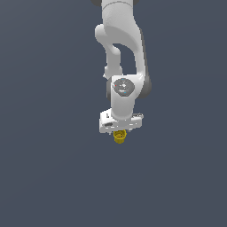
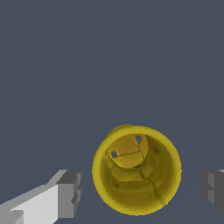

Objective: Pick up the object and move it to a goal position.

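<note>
The object is a small yellow cup-like cylinder (image 1: 119, 136) with a hollow top and a wider rim, seen just below the white hand in the exterior view. In the wrist view the yellow cup (image 2: 136, 170) fills the space between my fingers, and I look straight down into it. My gripper (image 1: 119, 133) is open around it, with a grey pad (image 2: 70, 193) on one side and the other pad (image 2: 213, 188) on the other. Both pads stand a little apart from the rim. The fingers are hidden in the exterior view.
The white arm (image 1: 122, 48) comes down from the upper middle of the exterior view. The surface (image 1: 44, 177) is a plain dark grey-blue all around, with no other object in view.
</note>
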You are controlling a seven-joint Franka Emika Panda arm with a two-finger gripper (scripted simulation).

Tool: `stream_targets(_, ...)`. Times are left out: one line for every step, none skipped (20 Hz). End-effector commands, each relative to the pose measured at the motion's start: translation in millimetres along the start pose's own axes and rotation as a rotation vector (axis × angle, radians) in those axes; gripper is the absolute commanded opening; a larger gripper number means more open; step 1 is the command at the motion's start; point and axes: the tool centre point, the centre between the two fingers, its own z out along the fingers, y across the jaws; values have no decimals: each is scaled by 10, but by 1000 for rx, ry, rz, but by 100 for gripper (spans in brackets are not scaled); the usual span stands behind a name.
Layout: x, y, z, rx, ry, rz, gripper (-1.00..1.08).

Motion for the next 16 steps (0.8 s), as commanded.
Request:
stream_targets(-6,-4,106,0,-1,-1,100)
stream_targets(-8,-3,164,0,-1,-1,100)
stream_targets(-10,-5,223,0,-1,-1,100)
stream_targets(-11,-5,276,0,-1,-1,100)
stream_targets(-11,-6,320,0,-1,-2,100)
stream_targets(-11,-6,357,0,-1,-2,100)
stream_targets(-9,-7,386,1,0,-2,100)
stream_targets(-6,-7,407,1,0,-2,100)
stream_targets(-3,-6,420,1,0,-2,100)
stream_targets(1,-6,427,1,0,-2,100)
stream_targets(2,-5,428,1,0,-2,100)
stream_targets(2,-5,428,1,0,-2,-100)
stream_targets(2,-5,428,1,0,-2,-100)
stream_targets(2,-5,428,1,0,-2,-100)
stream_targets(2,-5,428,1,0,-2,-100)
stream_targets(2,-5,428,1,0,-2,-100)
